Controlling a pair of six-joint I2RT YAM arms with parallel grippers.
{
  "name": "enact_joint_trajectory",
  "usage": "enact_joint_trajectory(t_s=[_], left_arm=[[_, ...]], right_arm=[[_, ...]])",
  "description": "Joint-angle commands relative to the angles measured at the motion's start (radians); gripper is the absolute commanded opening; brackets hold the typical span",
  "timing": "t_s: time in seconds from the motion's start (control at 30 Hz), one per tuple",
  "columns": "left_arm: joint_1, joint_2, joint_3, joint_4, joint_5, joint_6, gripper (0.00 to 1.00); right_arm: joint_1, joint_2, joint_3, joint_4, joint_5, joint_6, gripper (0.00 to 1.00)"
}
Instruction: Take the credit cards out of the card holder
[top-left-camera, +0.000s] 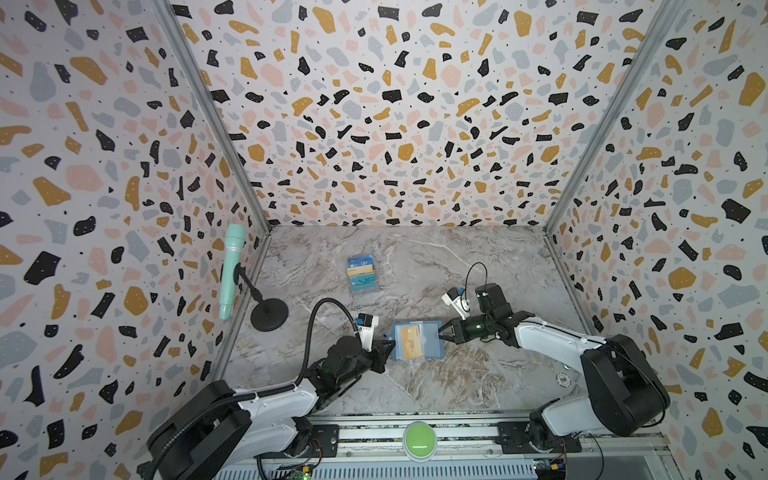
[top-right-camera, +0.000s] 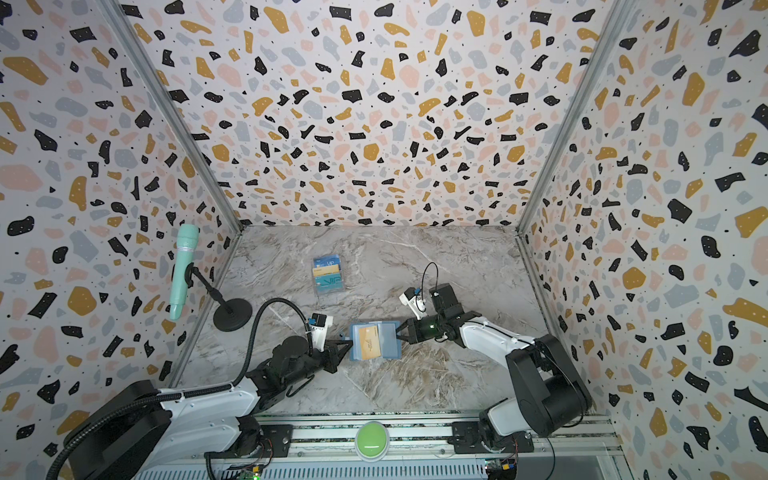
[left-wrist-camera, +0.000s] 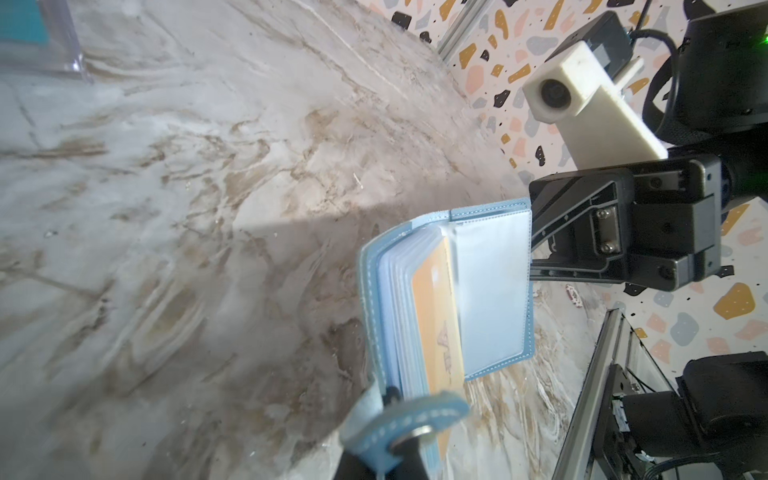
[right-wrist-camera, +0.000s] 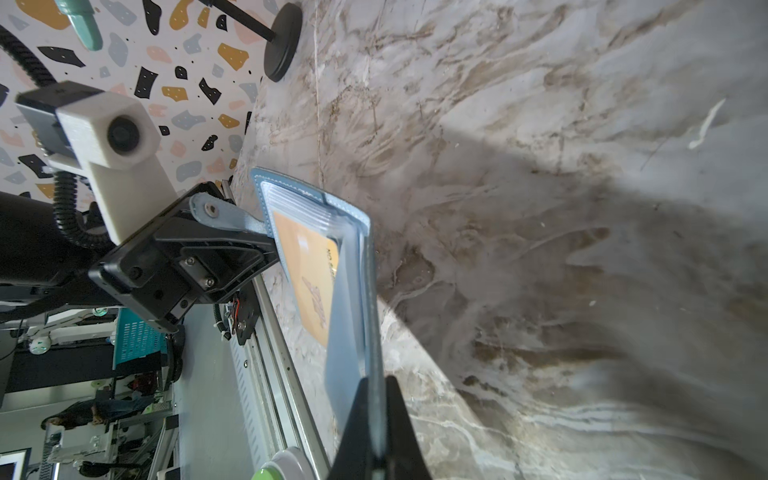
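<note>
1. The card holder (top-left-camera: 432, 345) is open like a book and strung between the two grippers. It sits over the marble table (top-left-camera: 478, 257), about mid-width and toward the front. From the wrist views it looks lifted off the surface, but I can't swear to that.
2. The left arm comes in from the front-left corner with its forearm stretched low and angled in toward the middle. Its wrist aims at the holder's left edge.
3. On the left gripper (top-left-camera: 390, 345) the fingers are pressed together on the holder's snap tab (left-wrist-camera: 419, 413) — the left wrist view shows that tab pinched in them.
4. The right arm starts at the front-right corner, with the upper link standing up and the forearm dropping down and reaching left. Both grippers end up pointing at each other.
5. The right gripper (top-left-camera: 441, 333) has its fingers (right-wrist-camera: 403, 440) squeezed tight on the thin right cover edge, with the blue flap sandwiched between them.
6. A yellow card (top-left-camera: 411, 341) is in a clear sleeve on the holder's left half, face up with its dark script mark showing. The right half is a clear pocket over blue.
7. Farther back there's a clear tiered rack (top-left-camera: 362, 274), well apart from both grippers. A mint microphone (top-left-camera: 230, 270) on a stand sits by the left wall.
</note>
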Motion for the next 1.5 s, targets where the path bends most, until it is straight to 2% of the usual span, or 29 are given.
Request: enact_joint_trajectory(t_s=[0.0, 0.13, 0.3, 0.43, 0.6, 0.7, 0.83, 1.03, 1.13, 1.23, 1.47], left_arm=[[0.005, 0.046, -0.018, 0.073, -0.004, 0.014, 0.04], [0.006, 0.106, -0.015, 0.096, -0.012, 0.017, 0.10], [0.006, 0.140, -0.009, 0.087, -0.065, 0.000, 0.25], [0.006, 0.117, 0.034, -0.017, -0.120, 0.008, 0.29], [0.006, 0.062, 0.094, -0.099, -0.082, 0.073, 0.31], [0.006, 0.052, 0.141, -0.148, -0.037, 0.127, 0.31], [0.005, 0.063, 0.177, -0.165, -0.010, 0.175, 0.31], [0.005, 0.096, 0.207, -0.170, -0.027, 0.181, 0.30], [0.005, 0.091, 0.202, -0.166, -0.056, 0.170, 0.30], [0.006, 0.091, 0.191, -0.135, -0.065, 0.164, 0.31], [0.005, 0.144, 0.202, -0.103, -0.067, 0.175, 0.32]], right_arm=[[-0.010, 0.035, -0.006, 0.066, -0.024, -0.003, 0.00], [-0.010, 0.079, -0.005, 0.081, -0.018, -0.009, 0.00], [-0.010, 0.103, 0.014, 0.052, 0.039, -0.038, 0.00], [-0.010, 0.117, 0.037, 0.010, 0.087, -0.068, 0.06], [-0.010, 0.121, 0.065, -0.033, 0.147, -0.090, 0.14], [0.000, 0.101, 0.089, -0.080, 0.241, -0.103, 0.20], [0.046, 0.052, 0.142, -0.188, 0.455, -0.130, 0.32], [0.148, -0.025, 0.230, -0.333, 0.715, -0.093, 0.36], [0.215, -0.059, 0.271, -0.369, 0.750, -0.071, 0.38], [0.246, -0.066, 0.295, -0.387, 0.725, -0.048, 0.44], [0.255, -0.035, 0.238, -0.395, 0.713, 0.010, 0.50]])
